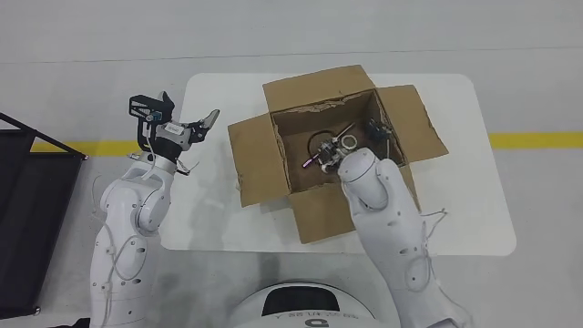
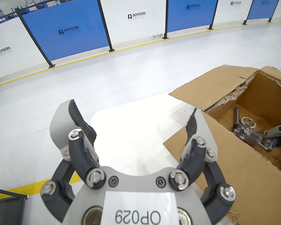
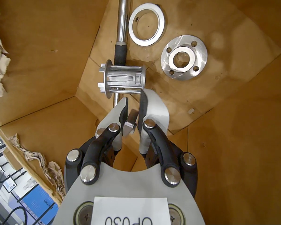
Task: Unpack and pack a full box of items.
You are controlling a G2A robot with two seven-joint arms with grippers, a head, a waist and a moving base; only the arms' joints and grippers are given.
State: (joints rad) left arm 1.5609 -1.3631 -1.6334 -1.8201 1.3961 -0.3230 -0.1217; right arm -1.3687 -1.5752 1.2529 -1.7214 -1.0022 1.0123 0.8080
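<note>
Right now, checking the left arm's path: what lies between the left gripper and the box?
Only bare table between the left gripper and the box, in the top view.

A steel rod (image 3: 122,12) runs out of view at one end, the other lost behind a ribbed metal hub (image 3: 122,80) and the right gripper (image 3: 133,98) — whose pads (image 3: 140,108) cover most of the small metal piece (image 3: 131,121) pinched between them.
</note>
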